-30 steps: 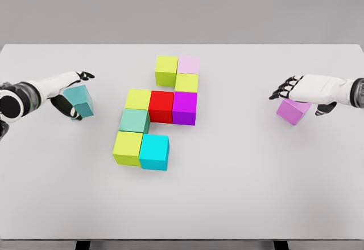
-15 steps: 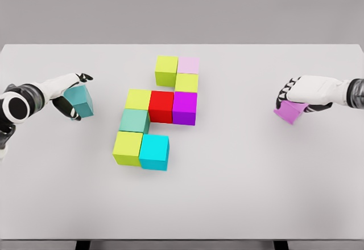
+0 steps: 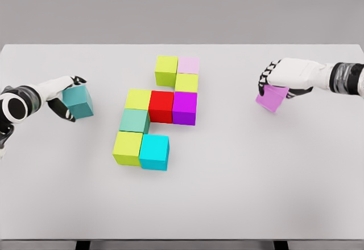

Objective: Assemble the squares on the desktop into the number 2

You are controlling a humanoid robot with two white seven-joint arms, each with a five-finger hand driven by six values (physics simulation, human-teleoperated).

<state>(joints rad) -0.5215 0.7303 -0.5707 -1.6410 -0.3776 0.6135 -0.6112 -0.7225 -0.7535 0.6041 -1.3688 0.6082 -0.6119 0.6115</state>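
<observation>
On the white desktop [image 3: 239, 193] in front of you, nine cubes sat packed together near the middle: a lime cube [image 3: 166, 70] and a pale pink cube [image 3: 188, 65] formed the far row, with another lime cube [image 3: 186, 83] just beneath the pink one. Below that ran a row of a yellow-green cube [image 3: 138, 99], a red cube [image 3: 161, 106] and a magenta cube [image 3: 185, 107], all touching side by side. A mint-green cube [image 3: 134, 121] sat under the yellow-green one, and the nearest row held a lime cube [image 3: 128, 147] touching a cyan cube [image 3: 154, 151]. Well apart to the left, your left hand [image 3: 63, 93] had its fingers wrapped around a teal cube [image 3: 78, 102], thumb on the near side and fingers over the far side. Well apart to the right, your right hand [image 3: 282, 78] gripped a violet cube [image 3: 271, 98] from above, its dark fingertips [image 3: 264, 82] curled over the cube's far-left edge, and the cube sat tilted in the grasp.
</observation>
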